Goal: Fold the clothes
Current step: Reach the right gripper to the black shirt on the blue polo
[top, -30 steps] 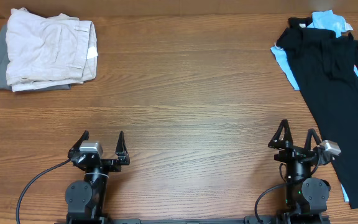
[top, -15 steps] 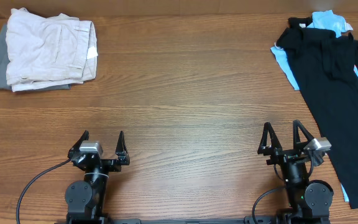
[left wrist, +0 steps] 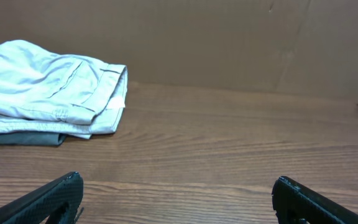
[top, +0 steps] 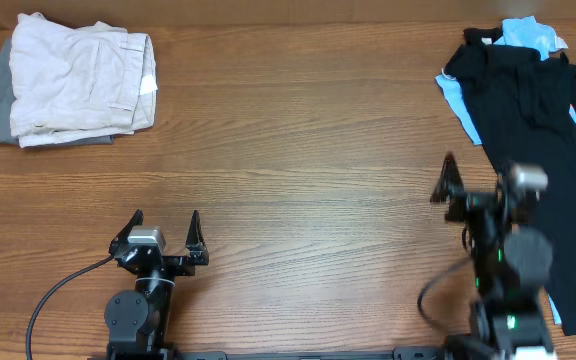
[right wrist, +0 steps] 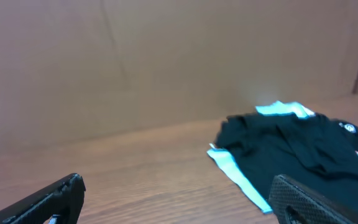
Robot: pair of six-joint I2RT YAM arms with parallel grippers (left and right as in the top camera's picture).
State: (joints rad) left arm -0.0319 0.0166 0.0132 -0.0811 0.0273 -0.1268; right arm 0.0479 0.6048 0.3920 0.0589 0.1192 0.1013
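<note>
Right gripper (right wrist: 178,186) wide open, empty, facing the black shirt (top: 533,130) draped over the light blue polo (top: 523,33) at far right of the bench (top: 298,150). Best pinch a near hem edge, 1 layer only. Left gripper (top: 165,225) open, empty too.

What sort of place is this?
Probably a robot test bench, not a home: a wood-grain table backed by what looks like cardboard panels, a left arm and right arm mounted at its near edge, with a folded pale stack and a black shirt in far corners.
</note>
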